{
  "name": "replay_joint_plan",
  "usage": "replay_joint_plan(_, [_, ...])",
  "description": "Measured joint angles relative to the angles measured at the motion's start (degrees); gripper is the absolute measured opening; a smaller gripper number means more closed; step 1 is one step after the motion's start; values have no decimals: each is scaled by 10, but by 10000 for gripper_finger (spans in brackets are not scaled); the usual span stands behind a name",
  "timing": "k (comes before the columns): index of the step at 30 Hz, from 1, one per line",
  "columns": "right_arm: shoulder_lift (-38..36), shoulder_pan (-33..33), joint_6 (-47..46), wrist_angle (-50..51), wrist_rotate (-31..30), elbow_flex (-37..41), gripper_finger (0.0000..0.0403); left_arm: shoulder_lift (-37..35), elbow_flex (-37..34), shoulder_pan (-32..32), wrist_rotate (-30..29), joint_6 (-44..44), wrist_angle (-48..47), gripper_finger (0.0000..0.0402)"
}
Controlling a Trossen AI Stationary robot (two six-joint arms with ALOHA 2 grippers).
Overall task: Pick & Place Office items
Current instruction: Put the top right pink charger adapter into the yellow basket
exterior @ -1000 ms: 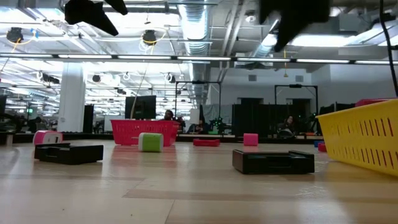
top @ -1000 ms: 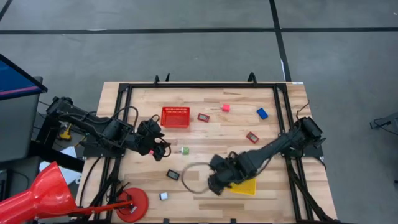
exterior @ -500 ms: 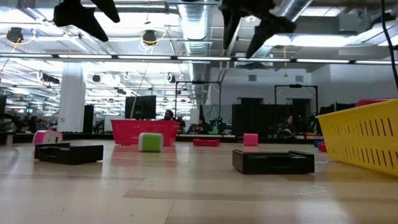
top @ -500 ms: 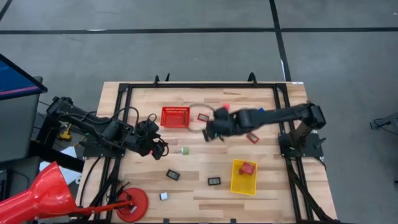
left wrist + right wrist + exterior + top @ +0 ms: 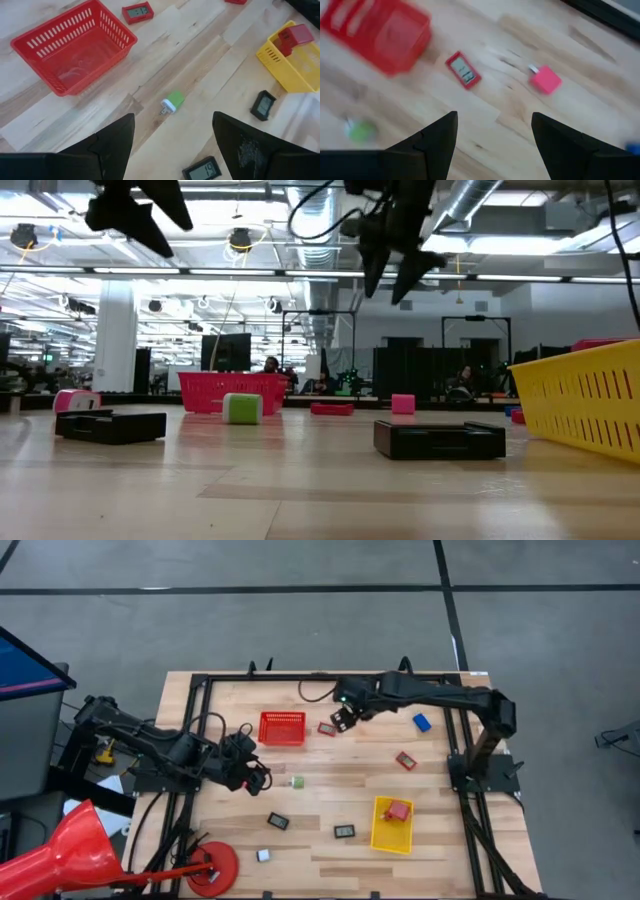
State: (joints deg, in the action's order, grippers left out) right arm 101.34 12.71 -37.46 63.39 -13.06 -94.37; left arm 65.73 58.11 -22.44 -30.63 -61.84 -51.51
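Wooden worktop carries scattered office items; right end effector, fingers spread and empty, hovers just beside the red-framed tile, nearer than the idle, wide left end effector.

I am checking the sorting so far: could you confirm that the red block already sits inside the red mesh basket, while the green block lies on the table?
Not quite. The red block sits inside the yellow bin, not the red mesh basket, which the left wrist view shows holding nothing. The high view shows this. The green block does lie on the table.
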Motion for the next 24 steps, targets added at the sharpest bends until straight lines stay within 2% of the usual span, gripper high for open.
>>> replay_joint_plan(4, [24, 14, 222, 23, 18, 0, 248, 0, -23, 0, 19, 17, 30, 264])
replay_joint_plan(6, [42, 20, 335, 66, 19, 0, 248, 0, -30, 0, 35, 35, 60, 264])
replay_joint_plan(9, [72, 26, 434, 100, -15, 1, 248, 0, -38, 0, 37, 59, 106, 264])
replay_joint_plan(13, [106, 57, 456, 88, 2, 1, 248, 0, -39, 8, 27, 75, 126, 264])
replay_joint_plan(18, [144, 120, 411, 84, 45, 1, 248, 0, -39, 34, 28, 66, 132, 264])
replay_joint_plan(24, [129, 167, 406, 33, 117, 1, 248, 0, -39, 62, 65, 74, 182, 264])
